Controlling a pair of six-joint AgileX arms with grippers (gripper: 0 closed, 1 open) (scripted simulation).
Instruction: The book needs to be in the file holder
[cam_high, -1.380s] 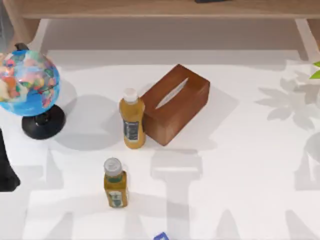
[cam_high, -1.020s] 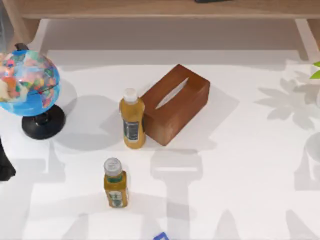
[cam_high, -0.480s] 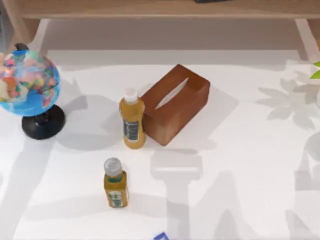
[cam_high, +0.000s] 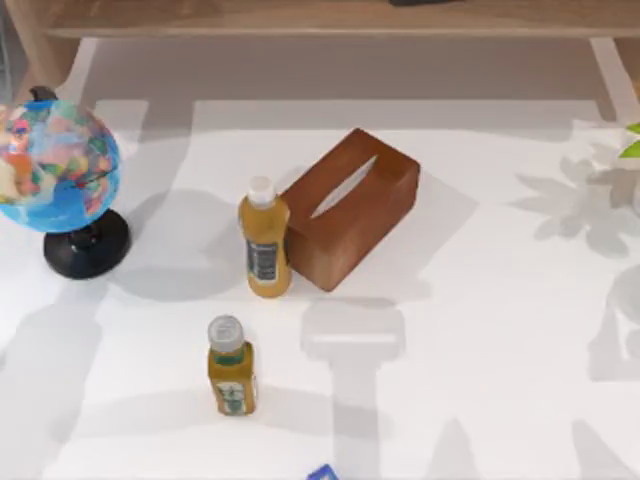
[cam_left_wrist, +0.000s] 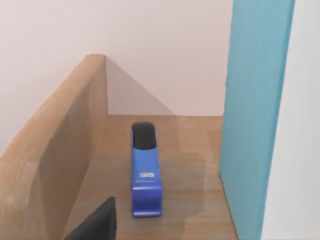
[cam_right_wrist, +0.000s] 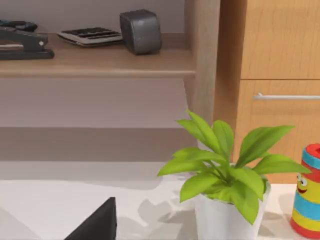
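Desk (cam_high: 480, 380), top view: globe (cam_high: 55, 165) at far left on a black base. Brown tissue box (cam_high: 350, 207) near centre, set at an angle. Tall bottle (cam_high: 264, 245) stands touching the box's left end. Short bottle (cam_high: 231, 368) stands below it, apart. Small blue corner (cam_high: 321, 472) at the bottom edge. Green leaf tip (cam_high: 630, 148) at the right edge.

Left wrist view: left gripper (cam_left_wrist: 95, 225) shows as a dark wedge over a wooden shelf (cam_left_wrist: 185, 165) with a curved side wall (cam_left_wrist: 55, 155). A blue stapler (cam_left_wrist: 145, 170) lies flat on the shelf. A teal slab (cam_left_wrist: 252, 115) stands upright just beside it, with a white face along its far side. Left jaws: can't tell open or closed.

Book location: can't confirm. The teal slab may be it, but the views don't settle that.

Right wrist view: right gripper (cam_right_wrist: 97, 225) is a dark wedge above the desk, facing a plant (cam_right_wrist: 225, 170) in a white pot. A striped toy (cam_right_wrist: 306, 192) stands beside the pot. Shelf above holds a black stapler (cam_right_wrist: 22, 44), a calculator (cam_right_wrist: 90, 35) and a grey block (cam_right_wrist: 141, 31). Cabinet with a bar handle (cam_right_wrist: 285, 96) behind the plant. Right jaws: can't tell.
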